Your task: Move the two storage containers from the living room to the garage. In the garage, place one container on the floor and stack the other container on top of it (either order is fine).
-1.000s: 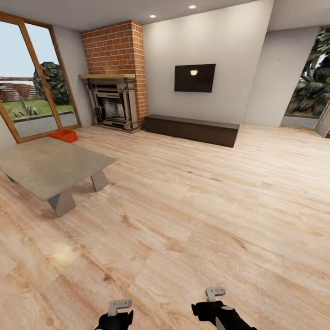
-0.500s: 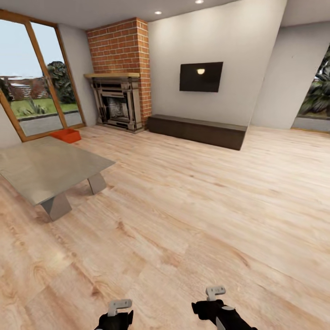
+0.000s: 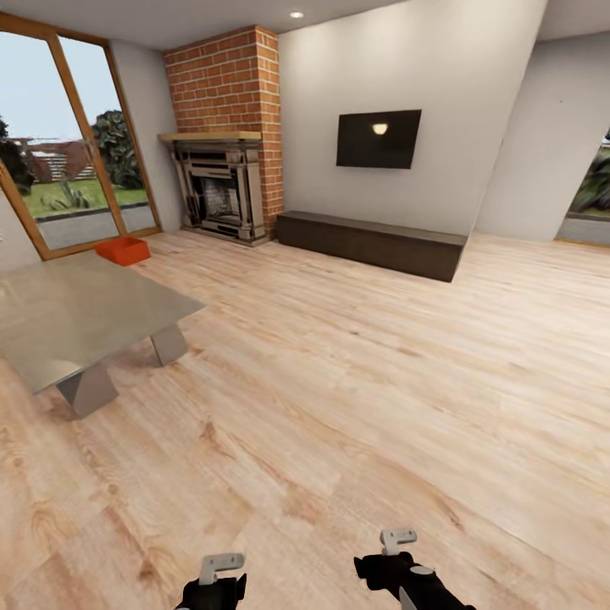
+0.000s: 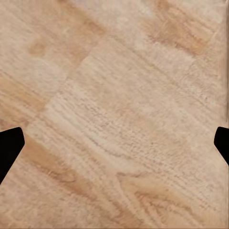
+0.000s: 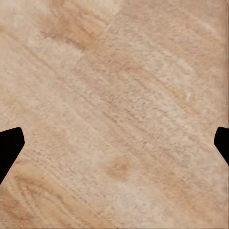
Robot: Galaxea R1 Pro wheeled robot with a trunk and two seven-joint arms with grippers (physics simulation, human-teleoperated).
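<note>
While the robot is standing out on the light wood floor [image 3: 356,373] of the living room, both arms are hanging low and tucked in front of its body, most likely so they are out of the way while it is driving. The left gripper [image 4: 114,143] is pointing straight down at the planks with its two dark fingertips spread to opposite edges of the wrist view and nothing between them, so it is open and empty. The right gripper [image 5: 114,143] is doing the same: fingertips wide apart, bare wood between, holding nothing.

One orange-red container [image 3: 123,250] is sitting on the floor at the far left of the room, just in front of the big wood-framed window [image 3: 68,144] and beyond the far corner of the low grey table [image 3: 76,318]. It is well apart from both grippers, and the table is lying partly between it and the robot (so a straight run at it looks blocked on that side). I cannot tell where the second container is. The brick fireplace [image 3: 224,127] is standing to the right of the window, with the black television [image 3: 379,139] on the pale wall and the long dark cabinet [image 3: 373,244] below it.

Judging from this, the task is at its very start: nothing is picked up, and the robot is facing a drive around the table's right end toward the container.
</note>
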